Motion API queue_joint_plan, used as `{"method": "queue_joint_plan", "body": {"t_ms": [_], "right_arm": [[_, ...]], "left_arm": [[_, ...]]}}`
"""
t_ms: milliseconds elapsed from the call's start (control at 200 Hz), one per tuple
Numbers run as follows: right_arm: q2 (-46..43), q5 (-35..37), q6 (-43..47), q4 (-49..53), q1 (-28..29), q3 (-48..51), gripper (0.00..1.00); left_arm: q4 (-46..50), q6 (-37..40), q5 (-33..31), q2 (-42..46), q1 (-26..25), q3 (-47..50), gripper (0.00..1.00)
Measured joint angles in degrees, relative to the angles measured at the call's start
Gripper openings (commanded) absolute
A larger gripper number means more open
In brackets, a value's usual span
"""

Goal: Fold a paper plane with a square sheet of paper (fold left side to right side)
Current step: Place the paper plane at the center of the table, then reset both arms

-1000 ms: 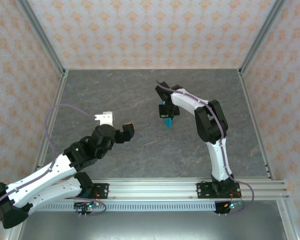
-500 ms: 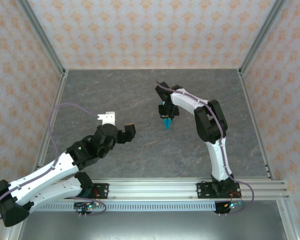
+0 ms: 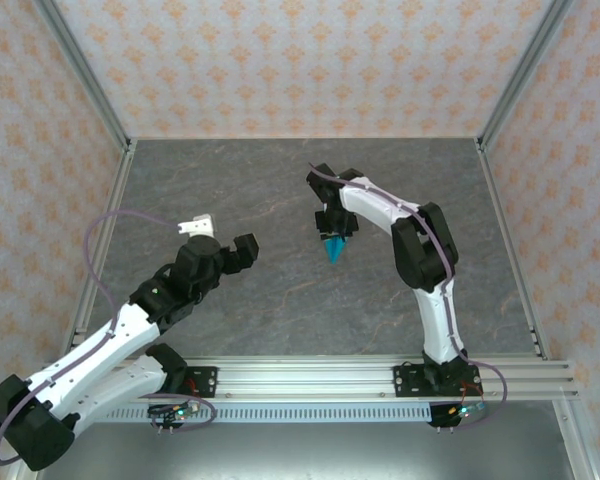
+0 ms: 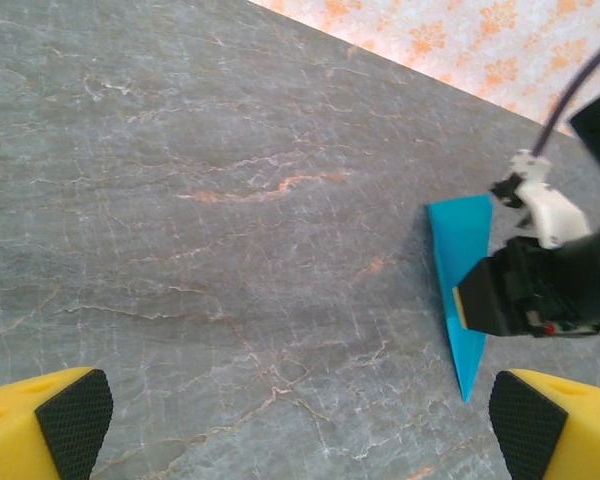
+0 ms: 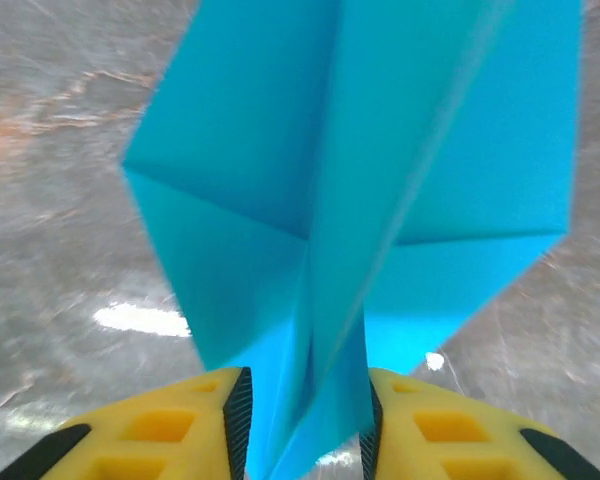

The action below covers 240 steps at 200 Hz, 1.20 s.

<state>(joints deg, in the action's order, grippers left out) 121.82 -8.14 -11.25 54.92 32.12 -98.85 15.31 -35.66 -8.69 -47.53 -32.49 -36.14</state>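
The paper plane [image 3: 332, 250] is a narrow cyan-blue dart that points down toward the table's middle, just under my right gripper [image 3: 332, 232]. In the right wrist view the paper plane [image 5: 360, 180] stands between the yellow fingers of the right gripper [image 5: 302, 400]. The jaws are parted a little, and the plane's folded layers spread apart in the gap and brush the pads. My left gripper [image 3: 220, 237] hovers wide open to the plane's left with nothing in it. In the left wrist view, the left gripper [image 4: 300, 420] faces the paper plane [image 4: 460, 290] across bare table.
The grey marbled table [image 3: 280, 190] is boxed in by patterned walls and metal frame posts [image 3: 85, 90]. An aluminium rail [image 3: 310, 375] with both arm bases runs along the near edge. A purple cable [image 3: 115, 225] loops off the left arm.
The right jaws have parted and the plane's layers have spread between them. The left arm has drawn back to the left and slightly up, still open.
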Motion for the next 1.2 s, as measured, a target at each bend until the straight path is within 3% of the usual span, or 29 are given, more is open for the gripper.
{"method": "queue_joint_plan", "body": {"t_ms": [185, 355, 420, 530, 636, 746, 881, 1201], "right_arm": [[-11.5, 2.6, -0.2, 0.3, 0.4, 3.9, 0.51], [-28.5, 6.5, -0.2, -4.2, -0.7, 16.0, 0.66], [-35.6, 8.9, 0.1, -7.8, -2.3, 22.1, 0.74], [-45.2, 14.1, 0.6, -15.6, -6.9, 33.0, 1.00], [-51.6, 18.9, 1.4, -25.7, -12.4, 45.0, 1.00], [-54.0, 21.4, 2.3, -36.9, -18.1, 56.3, 1.00], [-53.8, 23.6, 4.8, -51.4, -22.4, 67.2, 1.00], [-42.0, 20.5, 11.3, -81.6, -26.4, 73.3, 1.00]], "left_arm": [[0.0, -0.3, 0.8, -0.4, 6.1, 0.0, 1.00], [-0.2, 0.0, -1.1, -0.9, 13.4, 0.0, 1.00], [-0.3, 1.0, -4.2, -1.4, 16.0, 0.0, 1.00], [-1.4, 4.7, -12.3, -3.4, 18.4, 0.0, 1.00], [-6.1, 10.3, -19.3, -6.6, 18.7, 0.7, 1.00], [-14.9, 17.2, -23.1, -11.2, 18.8, 4.4, 1.00], [-23.5, 24.8, -23.1, -19.1, 19.6, 8.2, 1.00], [-44.1, 33.9, -11.7, -29.6, 24.1, 11.6, 1.00]]}}
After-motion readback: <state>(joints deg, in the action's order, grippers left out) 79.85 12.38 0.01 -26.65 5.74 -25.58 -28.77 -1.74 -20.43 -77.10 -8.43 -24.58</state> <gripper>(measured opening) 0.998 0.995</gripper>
